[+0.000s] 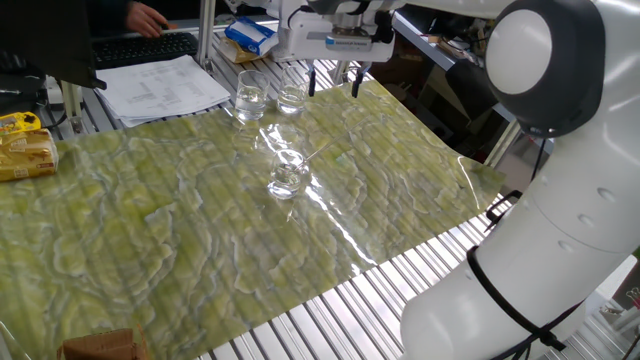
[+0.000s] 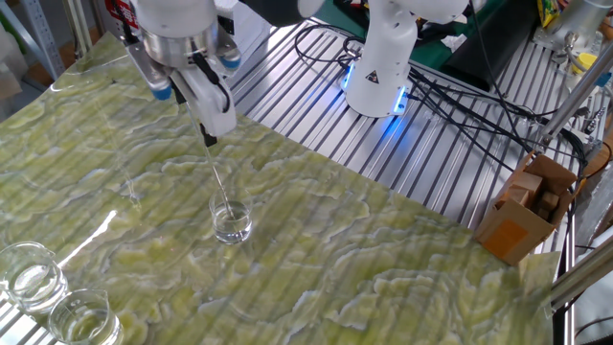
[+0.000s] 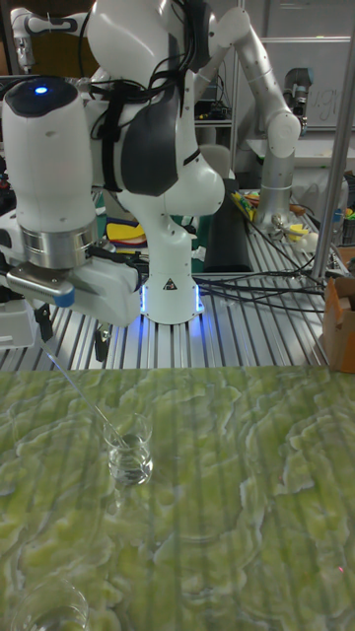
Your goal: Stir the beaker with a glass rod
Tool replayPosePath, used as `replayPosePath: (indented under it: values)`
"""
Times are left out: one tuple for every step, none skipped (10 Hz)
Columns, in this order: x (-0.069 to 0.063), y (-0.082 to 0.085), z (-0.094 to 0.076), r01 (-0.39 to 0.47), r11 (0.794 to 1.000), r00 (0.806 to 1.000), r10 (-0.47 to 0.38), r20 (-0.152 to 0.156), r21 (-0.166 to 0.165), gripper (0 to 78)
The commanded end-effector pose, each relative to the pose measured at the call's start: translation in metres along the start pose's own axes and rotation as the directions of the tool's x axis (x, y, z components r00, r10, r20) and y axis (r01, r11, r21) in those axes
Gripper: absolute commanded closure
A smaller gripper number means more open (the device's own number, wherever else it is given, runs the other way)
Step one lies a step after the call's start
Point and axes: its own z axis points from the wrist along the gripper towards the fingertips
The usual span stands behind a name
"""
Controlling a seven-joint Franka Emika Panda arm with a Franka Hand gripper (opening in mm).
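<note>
Beaker (image 2: 231,222) small, clear, upright, thin glass rod (image 2: 219,182) leaning inside; pincer (image 2: 186,110) above, fingers apart, empty.

Three fixed views — opposite sides, shared beaker (image 1: 287,175).

Bright, even light; glare streaks.

Handwriting on the whiteboard, a red sign, a triangle mark on the arm's base.
</note>
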Motion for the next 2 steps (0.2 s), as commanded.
replayPosePath:
  values:
    - [-0.0014, -0.0012, -0.0014, -0.009, 1.0, 1.0, 0.009, -0.002, -0.001, 0.1]
    - [-0.0014, -0.0013, -0.0016, -0.01, 1.0, 1.0, 0.01, -0.002, -0.001, 0.1]
